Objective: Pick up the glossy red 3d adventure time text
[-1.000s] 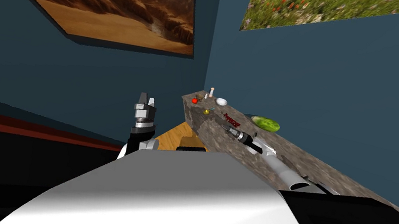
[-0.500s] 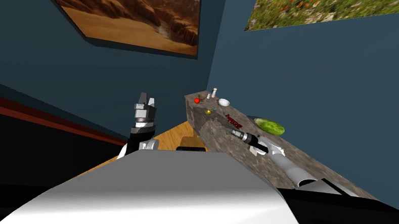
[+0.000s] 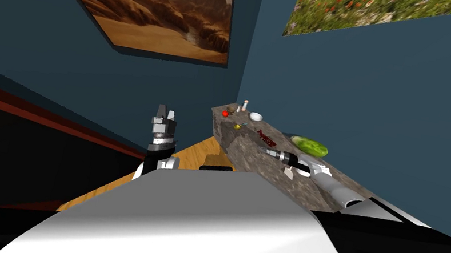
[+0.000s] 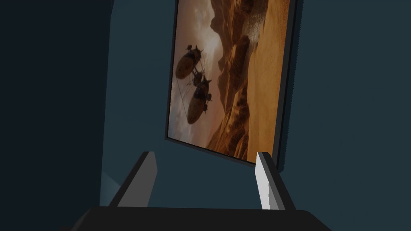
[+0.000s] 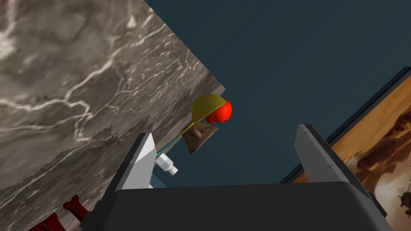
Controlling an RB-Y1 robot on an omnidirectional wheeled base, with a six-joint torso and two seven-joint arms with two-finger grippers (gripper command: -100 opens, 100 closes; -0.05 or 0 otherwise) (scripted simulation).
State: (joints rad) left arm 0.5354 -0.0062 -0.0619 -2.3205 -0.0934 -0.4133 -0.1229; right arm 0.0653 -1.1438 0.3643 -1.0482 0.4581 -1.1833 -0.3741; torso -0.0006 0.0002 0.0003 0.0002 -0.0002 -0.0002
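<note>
- Red text: lies flat on the marbled desk, just beyond the right gripper.
- Right fingers: spread and empty, with the text beside one finger, outside the gap.
- Left gripper: fingers spread, idle, off the desk's left.
- Advised: centre the gap over the text, descend, then close across its narrow side.

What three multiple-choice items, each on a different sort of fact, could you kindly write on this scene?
1. Where is the red text? A) on the floor B) on the marbled counter, ahead of the right gripper C) in a drawer
2. What colour is the oblong thing by the wall? A) green B) yellow C) black
3. How are the right gripper's fingers? A) shut on the text B) shut, empty C) open, empty
Key: 1B, it lies on the counter; 2A, plainly green; 3C, they stand apart, gripping nothing.
</note>
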